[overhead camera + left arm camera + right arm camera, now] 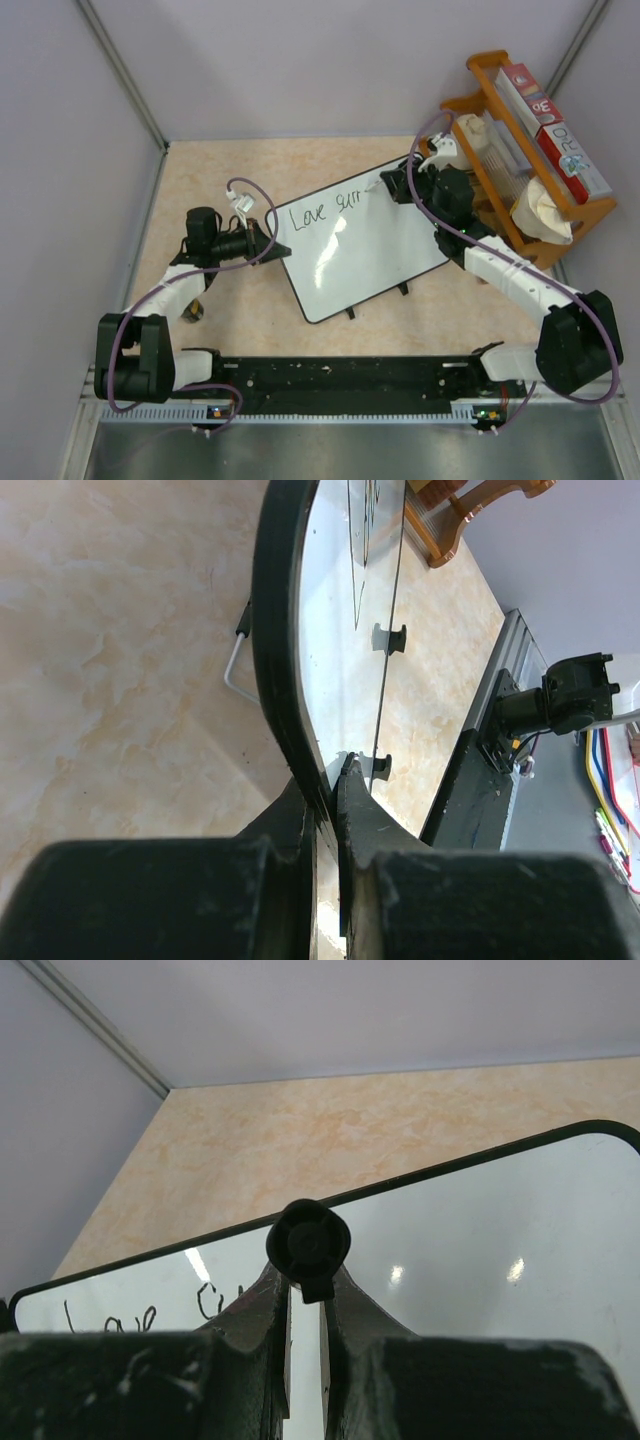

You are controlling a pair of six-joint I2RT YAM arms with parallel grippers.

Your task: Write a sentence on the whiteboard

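Beige marbled stone-look covers the counter (220,180), which fills the floor of a pale-walled enclosure. The whiteboard (370,250) lies near its middle, turned so that its long edges run from near left up to far right. Its glossy white face is up, and a thin black frame runs round its rounded corners.

At the far right stands an orange-brown wooden rack (490,75), just beside the board's far right corner. It holds red-and-white boxes (545,120) and a pale rolled thing (540,210) whose kind I cannot tell.

The left arm reaches in from the near left. Its left hand (268,240) is clamped on the whiteboard's left short edge, close to the far corner. The left wrist view shows both fingers (300,820) pinched against the black frame, one on each side.

The right arm stretches along the right side. Its right hand (400,185) is closed around a marker (308,1245), whose round black end shows between the fingers in the right wrist view. From above, the marker's tip meets the board's far long edge region, at the right end of the writing.

That black handwriting (325,210) runs along the far part of the board. It reads "Love", followed by a few more letters that look like "surr".

Two small black feet (403,288) stick out from the near long edge. A thin grey bent wire (235,670) shows against the board's back in the left wrist view.
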